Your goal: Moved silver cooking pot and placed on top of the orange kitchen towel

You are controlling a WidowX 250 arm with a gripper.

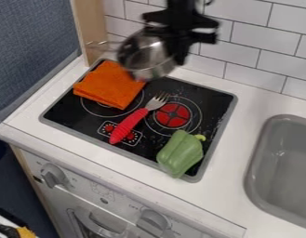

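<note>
Camera view: pot transfer, part complete. Silver pot (145, 58): lifted, just left of the fingers (178, 50), which appear closed on its side. Orange towel (111, 86): folded, below and left of the fingers. Outstanding, by judgement: alignment, lowering, release. Arm (180, 10): enters at top edge, fingers pointing down, raised near the stove's (214, 97) rear.

Gripper (176, 52) and pot (143, 56) are blurred, sink (261, 155) cut off.
</note>
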